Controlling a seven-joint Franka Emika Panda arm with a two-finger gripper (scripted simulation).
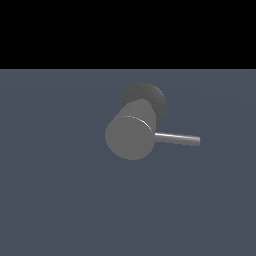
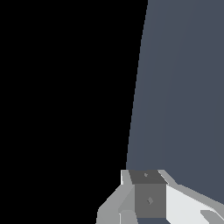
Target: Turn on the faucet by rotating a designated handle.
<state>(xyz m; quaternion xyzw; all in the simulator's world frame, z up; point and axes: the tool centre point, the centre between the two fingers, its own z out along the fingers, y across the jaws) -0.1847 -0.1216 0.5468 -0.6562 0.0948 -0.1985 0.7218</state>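
The faucet (image 1: 131, 134) shows in the exterior view as a matte grey thick cylinder leaning toward the camera, with a darker speckled round base (image 1: 150, 96) behind it. The handle (image 1: 177, 138), a thin straight grey rod, sticks out of the cylinder's side toward the exterior view's right. The arm and gripper do not show in the exterior view. In the wrist view only the gripper (image 2: 148, 186) shows, white with a grey pad (image 2: 149, 199), over bare floor. I cannot tell how the jaws stand. The faucet and handle are out of the wrist view.
A flat blue-grey floor (image 1: 60, 190) surrounds the faucet, with black background beyond its far edge. In the wrist view the floor (image 2: 183, 87) meets black along a slanted edge.
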